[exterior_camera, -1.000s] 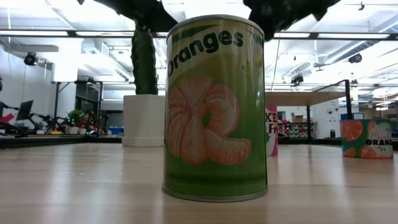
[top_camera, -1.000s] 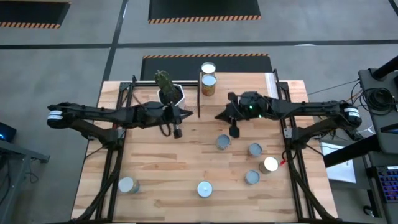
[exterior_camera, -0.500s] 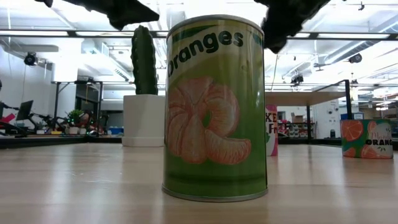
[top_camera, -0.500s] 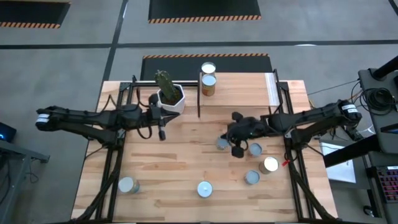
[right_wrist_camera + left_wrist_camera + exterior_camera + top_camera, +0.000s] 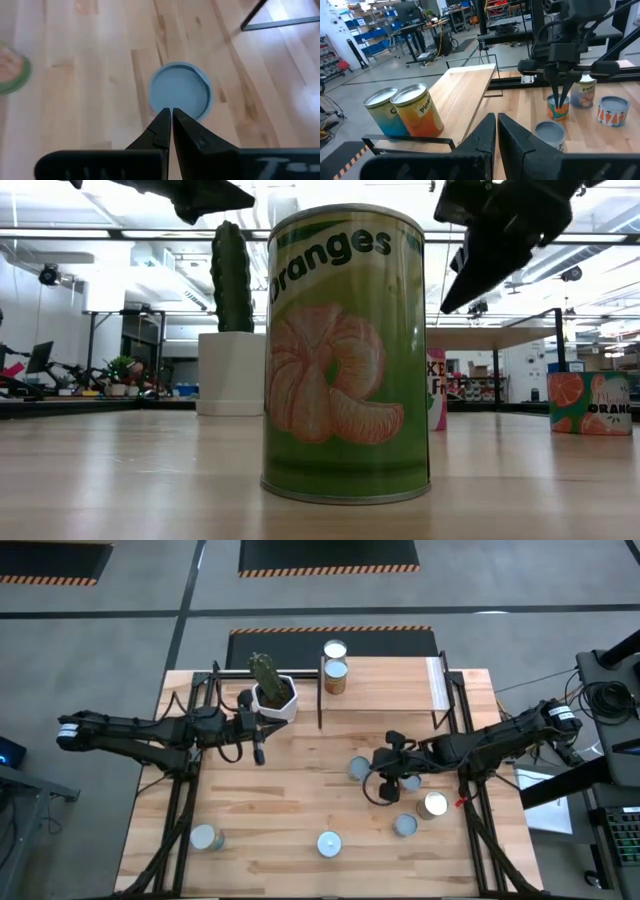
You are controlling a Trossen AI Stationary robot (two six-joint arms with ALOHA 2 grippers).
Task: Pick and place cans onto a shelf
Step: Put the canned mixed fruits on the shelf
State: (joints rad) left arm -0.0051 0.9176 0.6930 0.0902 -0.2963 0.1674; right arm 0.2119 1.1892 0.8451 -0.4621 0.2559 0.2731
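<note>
Two cans [image 5: 335,674] stand side by side on the wooden shelf [image 5: 390,685] at the far edge; the left wrist view shows them [image 5: 420,111] on the shelf board [image 5: 465,90]. Several more cans stand on the table. My right gripper [image 5: 377,772] is shut, slants down and hovers just right of a grey-topped can [image 5: 358,768], whose top [image 5: 180,92] shows in the right wrist view ahead of the fingertips [image 5: 169,111]. My left gripper [image 5: 260,753] is shut and roughly level, beside the cactus pot [image 5: 275,695].
A green-labelled can [image 5: 345,350] stands close before the low camera. Other cans stand at the near right [image 5: 435,804], [image 5: 404,825], near middle [image 5: 329,843] and near left [image 5: 205,837]. The shelf's black frame legs [image 5: 320,705] stand on the table.
My right gripper has swung from beside the shelf toward the near edge, sunk and tipped its fingers downward, ending over the loose cans. My left gripper has drawn back toward the table's left edge, then kept still. Both stayed shut; no can has moved.
</note>
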